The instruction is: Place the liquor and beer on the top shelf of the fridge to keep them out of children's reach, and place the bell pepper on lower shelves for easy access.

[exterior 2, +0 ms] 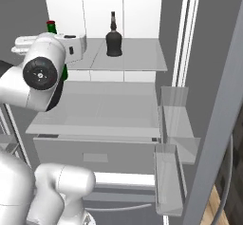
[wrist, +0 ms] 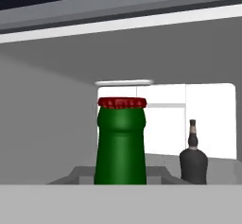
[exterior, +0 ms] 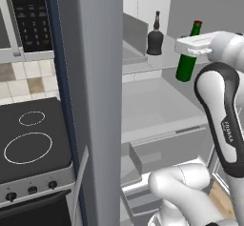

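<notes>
The fridge stands open. My gripper is shut on the neck of the beer, a slim green bottle with a red cap. It holds the bottle upright in the air in front of the top shelf. In the right base view my arm covers most of the beer. The liquor, a squat black bottle, stands further back on that shelf, also seen as liquor and liquor. The bell pepper is out of view.
A lower shelf lies bare under the top one, with a drawer beneath. Door bins jut out on the right. Left of the fridge are a black stovetop and a microwave panel.
</notes>
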{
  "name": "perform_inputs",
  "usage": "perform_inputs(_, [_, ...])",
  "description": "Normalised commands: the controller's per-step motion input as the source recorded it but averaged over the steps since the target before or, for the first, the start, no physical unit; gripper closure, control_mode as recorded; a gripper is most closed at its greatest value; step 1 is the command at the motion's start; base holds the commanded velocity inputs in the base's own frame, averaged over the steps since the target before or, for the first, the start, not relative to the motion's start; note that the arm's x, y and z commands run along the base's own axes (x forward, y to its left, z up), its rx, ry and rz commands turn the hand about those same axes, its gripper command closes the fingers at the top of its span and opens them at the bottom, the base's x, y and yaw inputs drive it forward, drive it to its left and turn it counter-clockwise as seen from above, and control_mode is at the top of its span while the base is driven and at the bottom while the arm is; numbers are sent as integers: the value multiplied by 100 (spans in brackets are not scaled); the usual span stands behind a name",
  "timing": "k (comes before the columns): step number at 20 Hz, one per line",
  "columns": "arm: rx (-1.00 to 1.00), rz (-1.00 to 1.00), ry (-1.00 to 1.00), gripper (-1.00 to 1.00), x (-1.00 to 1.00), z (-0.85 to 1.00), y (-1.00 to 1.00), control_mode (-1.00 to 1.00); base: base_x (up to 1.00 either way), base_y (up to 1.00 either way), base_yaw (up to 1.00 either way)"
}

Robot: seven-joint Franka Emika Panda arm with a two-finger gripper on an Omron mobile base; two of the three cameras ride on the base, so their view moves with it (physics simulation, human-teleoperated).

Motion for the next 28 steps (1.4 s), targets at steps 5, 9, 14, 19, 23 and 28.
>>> perform_inputs(5, [5, 0, 0, 100, 36, 24, 0, -100, 0, 0, 0])
perform_inputs(9, [2, 0, 0, 100, 45, 1, 0, -100, 0, 0, 0])
perform_inputs(14, [0, 0, 0, 100, 46, -5, 0, -100, 0, 0, 0])
perform_inputs(19, [0, 1, 0, 100, 47, -15, 1, -100, 0, 0, 0])
perform_inputs(23, [0, 1, 0, 100, 46, -16, 5, -100, 0, 0, 0])
perform_inputs(28, [0, 1, 0, 100, 43, -18, 10, -100, 0, 0, 0])
